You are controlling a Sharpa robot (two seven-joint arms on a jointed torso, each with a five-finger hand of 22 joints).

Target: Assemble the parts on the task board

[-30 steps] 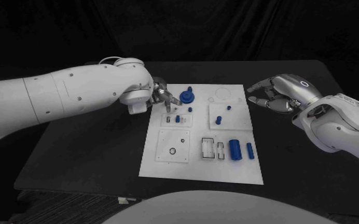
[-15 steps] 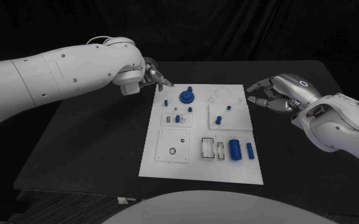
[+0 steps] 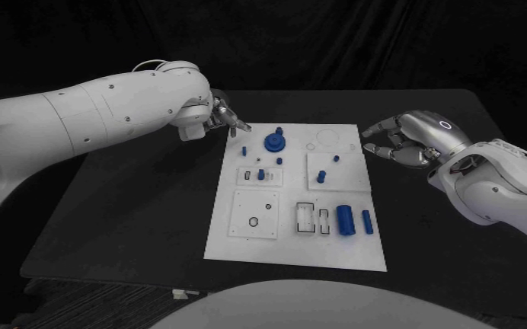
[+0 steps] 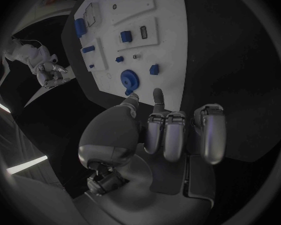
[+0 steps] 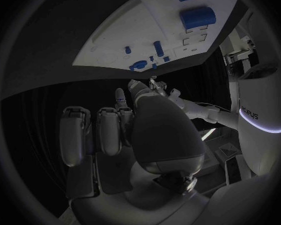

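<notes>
Flanking task board (image 3: 244, 231), both hands

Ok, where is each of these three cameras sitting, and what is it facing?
Head view: looks down at the task board; left hand and right hand flank its far end.
Left wrist view: behind the left hand, facing the board.
Right wrist view: behind the right hand, facing the board.
Shared: all three show the board; each wrist view also catches the other hand.

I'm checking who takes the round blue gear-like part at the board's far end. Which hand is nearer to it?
Left. The left hand hovers just off the board's far left corner, close to the round blue part; the right hand sits beyond the board's right edge.
</notes>
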